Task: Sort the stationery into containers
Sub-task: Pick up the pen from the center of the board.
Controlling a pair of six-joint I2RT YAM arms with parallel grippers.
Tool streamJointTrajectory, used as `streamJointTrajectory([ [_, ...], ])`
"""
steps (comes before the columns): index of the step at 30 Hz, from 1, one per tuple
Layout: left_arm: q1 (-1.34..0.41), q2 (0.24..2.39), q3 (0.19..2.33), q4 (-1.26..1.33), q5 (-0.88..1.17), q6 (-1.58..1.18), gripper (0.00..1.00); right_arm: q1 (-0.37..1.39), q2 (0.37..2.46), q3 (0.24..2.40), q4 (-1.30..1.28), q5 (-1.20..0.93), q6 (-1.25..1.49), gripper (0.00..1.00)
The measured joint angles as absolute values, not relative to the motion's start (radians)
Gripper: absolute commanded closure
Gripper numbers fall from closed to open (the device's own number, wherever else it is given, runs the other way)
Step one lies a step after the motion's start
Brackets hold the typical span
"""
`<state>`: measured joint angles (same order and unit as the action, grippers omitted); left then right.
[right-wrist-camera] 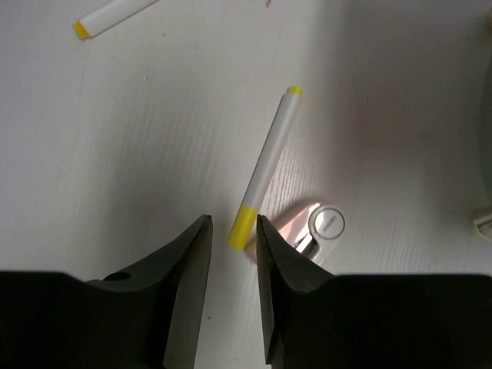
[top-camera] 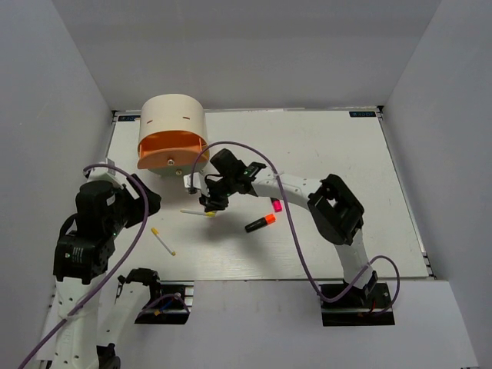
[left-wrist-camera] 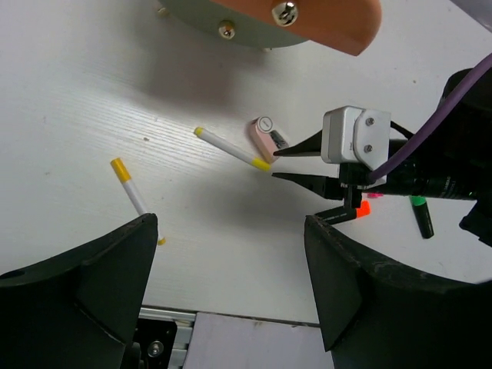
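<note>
The cream drum container (top-camera: pixel 171 123) with its orange front stands at the back left. One pale stick (right-wrist-camera: pixel 269 161) lies on the table with its yellow end below the fingers of my right gripper (right-wrist-camera: pixel 233 221). The jaws stand partly apart. The pink-and-white clip piece (right-wrist-camera: pixel 315 227) lies just right of that end. A second stick (left-wrist-camera: pixel 131 188) lies apart to the left. My left gripper (left-wrist-camera: pixel 231 223) hovers wide open over bare table, holding nothing. The orange-capped marker (top-camera: pixel 261 223) and pink-capped marker (top-camera: pixel 277 205) lie under the right arm. The green-capped marker (left-wrist-camera: pixel 421 215) lies beyond.
A purple cable (top-camera: pixel 254 157) loops over the right arm. The table's near edge (left-wrist-camera: pixel 231 319) runs just below my left gripper. Grey walls close in the table on three sides.
</note>
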<state>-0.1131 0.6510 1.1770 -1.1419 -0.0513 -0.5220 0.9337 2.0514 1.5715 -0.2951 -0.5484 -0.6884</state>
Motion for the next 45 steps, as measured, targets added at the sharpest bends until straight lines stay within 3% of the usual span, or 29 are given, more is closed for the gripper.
streamJointTrajectory([
  [12, -0.113, 0.577, 1.101, -1.208, -0.095, -0.567, 0.13, 0.998, 2.206, 1.708, -0.284, -0.48, -0.667, 0.6],
  [28, -0.113, 0.526, 1.032, -1.25, -0.107, -0.608, 0.13, 1.01, 2.284, 1.735, -0.257, -0.342, -0.627, 0.57],
  [39, -0.113, 0.491, 0.913, -1.247, -0.101, -0.698, 0.12, 1.01, 2.36, 1.891, -0.454, -0.428, -0.715, 0.71],
  [45, -0.113, 0.49, 0.847, -1.214, -0.101, -0.751, 0.09, 1.008, 2.333, 1.855, -0.52, -0.481, -0.768, 0.95],
])
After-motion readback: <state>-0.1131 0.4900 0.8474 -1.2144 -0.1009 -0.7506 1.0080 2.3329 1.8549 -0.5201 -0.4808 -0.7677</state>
